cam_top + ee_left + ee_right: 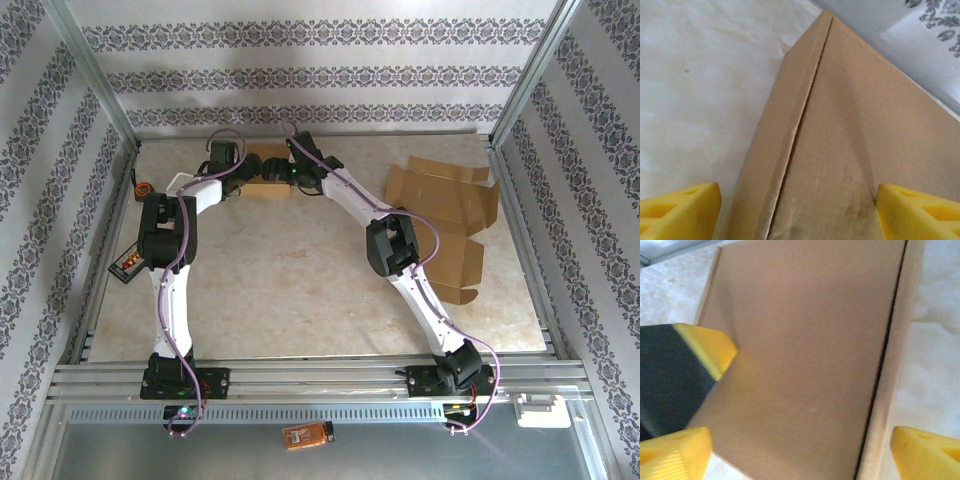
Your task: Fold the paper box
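Observation:
A folded brown paper box lies at the far middle of the table, close to the back wall. Both arms reach in to it from either side. My left gripper stands open over the box, its yellow fingertips spread wide to either side of the lid seam. My right gripper is open too, and its yellow fingertips straddle the closed box top. One finger of the left gripper touches the box's top in the right wrist view.
A flat unfolded cardboard blank lies at the far right of the table. An orange-and-black item sits by the left rail, and an orange packet lies in front of the arm bases. Metal frame rails border the table.

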Tool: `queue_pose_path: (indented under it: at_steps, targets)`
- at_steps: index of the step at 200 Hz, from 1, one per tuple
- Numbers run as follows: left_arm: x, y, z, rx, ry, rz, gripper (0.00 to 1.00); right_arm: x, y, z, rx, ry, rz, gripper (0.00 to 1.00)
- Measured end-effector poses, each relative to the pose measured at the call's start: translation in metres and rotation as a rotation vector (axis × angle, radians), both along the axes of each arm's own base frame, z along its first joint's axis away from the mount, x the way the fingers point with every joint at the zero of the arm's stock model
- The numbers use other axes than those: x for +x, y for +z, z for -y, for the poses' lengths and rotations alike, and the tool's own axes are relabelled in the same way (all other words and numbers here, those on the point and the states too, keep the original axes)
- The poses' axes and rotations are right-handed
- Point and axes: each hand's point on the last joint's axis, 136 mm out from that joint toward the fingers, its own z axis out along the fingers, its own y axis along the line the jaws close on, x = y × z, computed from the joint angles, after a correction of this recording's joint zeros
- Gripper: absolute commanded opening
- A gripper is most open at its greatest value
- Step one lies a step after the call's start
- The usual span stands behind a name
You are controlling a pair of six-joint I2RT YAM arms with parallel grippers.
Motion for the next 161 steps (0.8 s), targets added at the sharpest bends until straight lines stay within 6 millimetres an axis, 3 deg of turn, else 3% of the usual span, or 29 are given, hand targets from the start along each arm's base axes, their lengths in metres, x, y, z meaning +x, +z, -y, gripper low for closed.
queue_pose_path:
  at_steps: [26,52,73,90,102,117,142,161]
  targets:
    - [-0.012,0.016,0.003,-0.014,-0.017,-0.022,0.84,-0.003,0.049,0.014,0.031,0.052,0.036,0.98]
    - [-0.027,0.069,0.002,-0.01,-0.022,0.034,0.85,-0.016,0.127,0.048,0.039,0.075,0.116,0.98]
    - [-0.053,0.138,-0.001,-0.014,-0.018,0.141,0.85,-0.041,0.191,0.104,0.027,0.044,0.175,0.98]
    - [-0.089,0.194,0.0,-0.058,-0.02,0.245,0.85,-0.065,0.221,0.163,-0.005,-0.027,0.21,0.98]
    - [-0.121,0.223,0.006,-0.099,-0.032,0.314,0.85,-0.083,0.226,0.212,-0.048,-0.105,0.217,0.98]
    - [-0.162,0.24,0.019,-0.13,-0.057,0.363,0.86,-0.104,0.216,0.275,-0.104,-0.233,0.202,0.98]
    - [-0.228,0.241,0.077,-0.158,-0.186,0.384,0.87,-0.139,0.164,0.382,-0.214,-0.501,0.099,0.98]
    - [-0.269,0.236,0.125,-0.17,-0.311,0.379,0.87,-0.159,0.12,0.44,-0.265,-0.675,-0.016,0.98]
